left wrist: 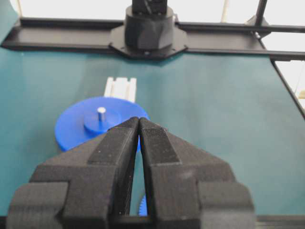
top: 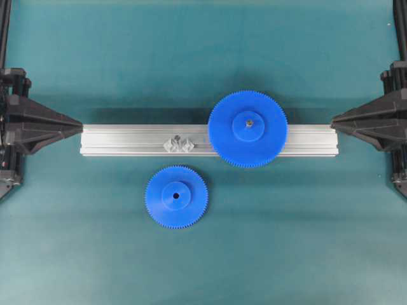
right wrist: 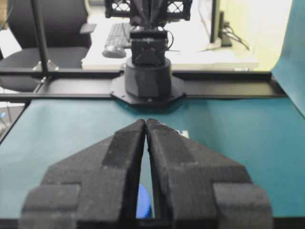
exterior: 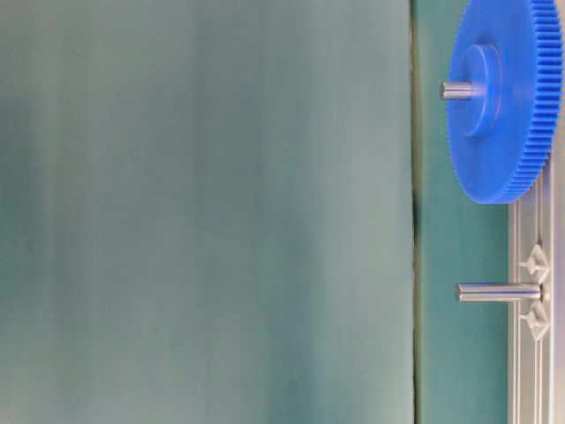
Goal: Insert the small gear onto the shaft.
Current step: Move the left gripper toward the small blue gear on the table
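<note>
Open mat (top: 203, 57) around shaft (top: 176, 137); larger gear (top: 247, 129) nearby.

large blue gear (top: 247, 129): seated on a pin atop the rail's right part | aluminium rail (top: 127, 140): lying across the middle | worktop (top: 95, 51): teal covering

Blue small gear (top: 176, 197), grey shaft (exterior: 497, 292), teal table (top: 286, 241).

Small blue gear (top: 176, 197) flat on the mat, hub up; thin grey shaft (top: 176, 138) upright — bare, just beyond it
</note>
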Robot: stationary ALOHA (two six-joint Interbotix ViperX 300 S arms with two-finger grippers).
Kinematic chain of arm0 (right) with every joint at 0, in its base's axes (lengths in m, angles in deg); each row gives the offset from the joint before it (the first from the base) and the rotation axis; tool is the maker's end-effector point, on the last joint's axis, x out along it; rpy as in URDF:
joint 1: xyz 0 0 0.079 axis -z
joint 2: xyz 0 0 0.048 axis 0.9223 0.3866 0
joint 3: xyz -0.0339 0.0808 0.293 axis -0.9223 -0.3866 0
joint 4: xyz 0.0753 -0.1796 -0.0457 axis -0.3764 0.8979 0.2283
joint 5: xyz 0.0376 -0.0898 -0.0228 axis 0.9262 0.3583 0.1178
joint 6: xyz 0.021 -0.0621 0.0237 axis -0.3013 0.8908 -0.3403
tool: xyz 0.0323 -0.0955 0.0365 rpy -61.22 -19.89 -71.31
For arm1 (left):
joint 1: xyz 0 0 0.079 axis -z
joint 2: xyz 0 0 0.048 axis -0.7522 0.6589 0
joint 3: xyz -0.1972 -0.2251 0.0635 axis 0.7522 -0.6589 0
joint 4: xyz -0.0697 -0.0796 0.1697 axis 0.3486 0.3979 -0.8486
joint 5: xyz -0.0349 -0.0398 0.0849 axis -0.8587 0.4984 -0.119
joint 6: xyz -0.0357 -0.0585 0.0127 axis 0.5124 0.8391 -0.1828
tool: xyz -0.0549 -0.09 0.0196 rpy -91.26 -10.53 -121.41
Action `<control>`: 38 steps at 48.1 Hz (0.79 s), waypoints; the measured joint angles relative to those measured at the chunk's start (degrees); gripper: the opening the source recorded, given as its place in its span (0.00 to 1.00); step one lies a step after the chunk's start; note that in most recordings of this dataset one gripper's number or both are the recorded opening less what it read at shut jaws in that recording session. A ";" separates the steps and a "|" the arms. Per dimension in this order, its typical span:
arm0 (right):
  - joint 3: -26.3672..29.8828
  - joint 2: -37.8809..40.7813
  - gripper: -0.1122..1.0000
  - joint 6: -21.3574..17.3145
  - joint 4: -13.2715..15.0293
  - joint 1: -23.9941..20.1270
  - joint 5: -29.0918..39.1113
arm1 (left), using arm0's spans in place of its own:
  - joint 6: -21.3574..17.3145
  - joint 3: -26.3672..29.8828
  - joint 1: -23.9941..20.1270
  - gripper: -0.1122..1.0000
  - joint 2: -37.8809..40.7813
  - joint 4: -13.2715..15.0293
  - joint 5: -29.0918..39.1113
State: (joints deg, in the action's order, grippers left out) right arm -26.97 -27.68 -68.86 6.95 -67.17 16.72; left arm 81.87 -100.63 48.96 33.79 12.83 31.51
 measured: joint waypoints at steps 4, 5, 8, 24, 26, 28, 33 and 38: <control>-0.35 0.00 0.25 0.00 -0.53 0.09 0.00 | 2.20 0.00 0.00 0.21 0.44 -0.09 0.00; -0.53 0.00 0.23 -0.09 -0.97 0.00 0.00 | 2.55 0.00 0.00 0.18 0.70 -0.09 0.00; -0.79 -0.09 0.20 -1.49 -2.20 0.00 0.62 | 4.22 0.26 0.00 0.12 1.14 -0.09 0.00; 2.90 -0.18 0.20 -5.45 -3.25 -0.35 12.57 | 5.54 5.19 0.88 0.11 7.29 -0.44 6.68; 3.60 -0.18 0.20 -5.54 -3.16 -0.35 14.50 | 5.62 6.24 1.41 0.11 9.32 -0.44 9.40; 4.22 0.00 0.20 -5.54 -3.16 -0.35 16.35 | 5.62 7.38 2.11 0.11 11.60 -0.44 11.95; 5.63 0.62 0.20 -5.63 -3.16 -0.35 20.30 | 5.98 10.46 3.60 0.11 17.75 -0.44 16.26; 6.68 1.85 0.20 -5.71 -3.25 -0.44 24.08 | 6.33 13.36 4.31 0.11 22.94 -0.44 17.67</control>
State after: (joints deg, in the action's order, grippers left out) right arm -20.29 -25.83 -74.57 3.70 -67.61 40.80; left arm 88.20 -87.27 53.26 56.73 12.39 49.17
